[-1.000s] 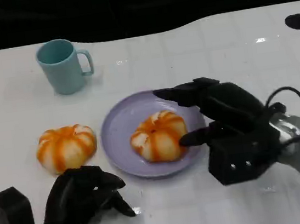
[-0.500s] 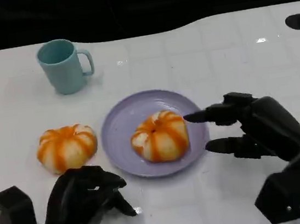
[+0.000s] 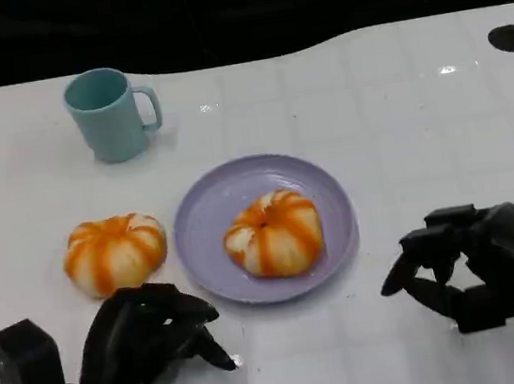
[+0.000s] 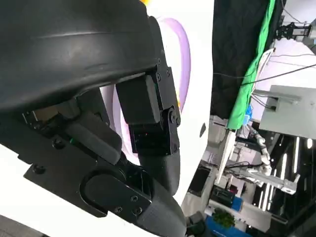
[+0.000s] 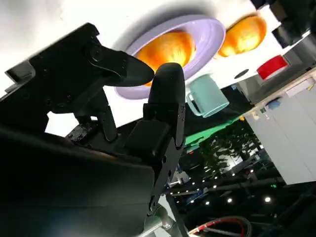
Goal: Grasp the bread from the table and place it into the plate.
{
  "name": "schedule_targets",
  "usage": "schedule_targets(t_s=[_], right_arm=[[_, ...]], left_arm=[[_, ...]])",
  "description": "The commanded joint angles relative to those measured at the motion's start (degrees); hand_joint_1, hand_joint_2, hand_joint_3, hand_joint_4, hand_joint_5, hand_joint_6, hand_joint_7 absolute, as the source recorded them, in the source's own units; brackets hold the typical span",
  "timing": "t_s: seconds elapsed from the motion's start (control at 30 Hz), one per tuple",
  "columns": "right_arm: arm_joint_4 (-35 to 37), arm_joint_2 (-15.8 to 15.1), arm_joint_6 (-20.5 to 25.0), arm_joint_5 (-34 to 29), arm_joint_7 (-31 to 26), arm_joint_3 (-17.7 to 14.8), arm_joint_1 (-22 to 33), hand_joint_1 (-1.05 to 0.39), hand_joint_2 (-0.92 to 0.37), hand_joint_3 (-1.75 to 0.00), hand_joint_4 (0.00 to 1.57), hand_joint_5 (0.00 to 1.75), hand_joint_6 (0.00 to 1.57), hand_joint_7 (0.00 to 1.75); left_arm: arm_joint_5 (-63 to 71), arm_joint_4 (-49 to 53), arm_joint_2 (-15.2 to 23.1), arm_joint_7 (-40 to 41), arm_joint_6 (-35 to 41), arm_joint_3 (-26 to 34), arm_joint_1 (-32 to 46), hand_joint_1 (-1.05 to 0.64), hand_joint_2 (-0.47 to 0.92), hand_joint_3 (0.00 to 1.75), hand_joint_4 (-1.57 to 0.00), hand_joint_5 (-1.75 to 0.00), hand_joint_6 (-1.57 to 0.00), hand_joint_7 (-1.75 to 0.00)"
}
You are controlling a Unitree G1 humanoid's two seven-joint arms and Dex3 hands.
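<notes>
White table (image 3: 416, 105), dark room behind.
One bread (image 3: 273, 232) lies in the plate (image 3: 334, 203), another (image 3: 113, 252) left of it; both hands (image 3: 144, 344) (image 3: 480, 267) curled, holding nothing; cup (image 3: 109, 112) far left.

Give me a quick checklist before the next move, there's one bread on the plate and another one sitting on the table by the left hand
1. One bread in the plate: ok, it rests inside the purple plate.
2. Right hand clear of the plate: ok, it is off to the side with fingers curled and nothing in them.
3. Second bread reachable: ok, it lies on the table beside the plate, just ahead of the left hand.
4. Left hand free: ok, it holds nothing, fingers curled in.
5. Room in the plate for the second bread: cannot tell, the first one sits near its middle.
6. Mug out of the path: ok, it stands well behind both breads.
</notes>
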Motion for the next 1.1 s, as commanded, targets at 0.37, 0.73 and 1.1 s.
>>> schedule_targets(t_s=[0.37, 0.73, 1.1], right_arm=[[3.54, -0.07, -1.94, -0.5, -2.16, -0.9, 3.53, -0.15, -0.42, -1.03, 0.84, 1.69, 0.83, 1.1], [9.88, 0.32, -4.37, -3.51, -6.19, 0.28, 0.58, -0.14, -0.4, -1.04, 0.87, 1.56, 0.86, 1.07], [10.07, 0.52, -4.76, -4.66, -8.12, 0.71, 0.36, -0.13, -0.36, -1.08, 0.85, 1.61, 0.85, 1.08]], left_arm=[[-0.16, -0.27, 1.12, -0.46, 0.31, 0.28, -0.04, -1.05, 0.75, 0.0, -1.57, -0.59, -1.57, -0.18], [-0.33, 0.15, 1.93, -0.91, 0.42, 0.91, -0.19, -1.05, 0.74, 0.0, -1.57, -0.59, -1.57, -0.18], [-0.6, 0.02, 2.33, -1.43, 0.96, 1.15, -0.08, -1.05, 0.73, 0.0, -1.57, -0.58, -1.57, -0.19]])
